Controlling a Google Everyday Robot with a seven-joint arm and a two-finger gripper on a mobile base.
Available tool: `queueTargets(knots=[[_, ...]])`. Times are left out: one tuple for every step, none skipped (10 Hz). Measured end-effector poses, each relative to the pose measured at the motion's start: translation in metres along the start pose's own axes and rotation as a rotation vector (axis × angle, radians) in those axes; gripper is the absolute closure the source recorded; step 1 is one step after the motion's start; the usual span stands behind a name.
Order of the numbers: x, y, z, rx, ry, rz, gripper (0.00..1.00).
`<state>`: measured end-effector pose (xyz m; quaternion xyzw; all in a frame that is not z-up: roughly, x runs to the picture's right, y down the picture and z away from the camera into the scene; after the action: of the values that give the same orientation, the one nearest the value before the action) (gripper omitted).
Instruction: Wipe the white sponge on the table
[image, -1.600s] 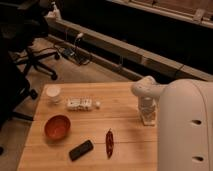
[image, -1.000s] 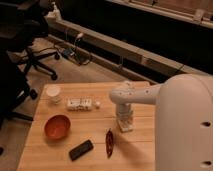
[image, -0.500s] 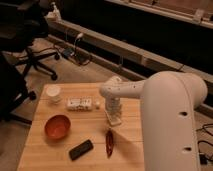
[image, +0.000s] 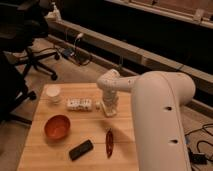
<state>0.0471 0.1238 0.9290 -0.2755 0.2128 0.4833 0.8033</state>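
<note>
The table (image: 55, 155) is a light-brown wooden top of plank strips. My gripper (image: 109, 109) points straight down at the middle of the table's far half, at the end of the big white arm (image: 160, 115) that fills the right side. The white sponge (image: 109, 113) is a small pale block held at the fingertips and pressed onto the wood. The gripper is shut on it. The fingers cover most of the sponge.
A long white pack with dark marks (image: 80, 104) lies just left of the gripper. A white cup (image: 53, 93) stands at the far left. Nearer lie a red bowl (image: 57, 127), a black object (image: 81, 149) and a red chili (image: 109, 142).
The gripper has slid leftward across the table with the sponge, from the right part to the middle, close to the white pack. The other objects have stayed where they were.
</note>
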Motion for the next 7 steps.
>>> queueTargets(knots=[[-0.013,-0.008,-0.001,0.006,-0.005,0.022,0.82],[-0.02,-0.013,-0.001,0.009,-0.005,0.038,0.82],[-0.025,-0.018,-0.001,0.01,-0.004,0.053,0.82],[-0.033,-0.025,-0.001,0.007,-0.007,0.075,0.82],[-0.039,-0.032,-0.003,0.004,-0.01,0.095,0.82],[-0.042,-0.039,-0.003,0.003,-0.01,0.111,0.82],[-0.044,-0.044,-0.004,0.0,-0.011,0.124,0.82]])
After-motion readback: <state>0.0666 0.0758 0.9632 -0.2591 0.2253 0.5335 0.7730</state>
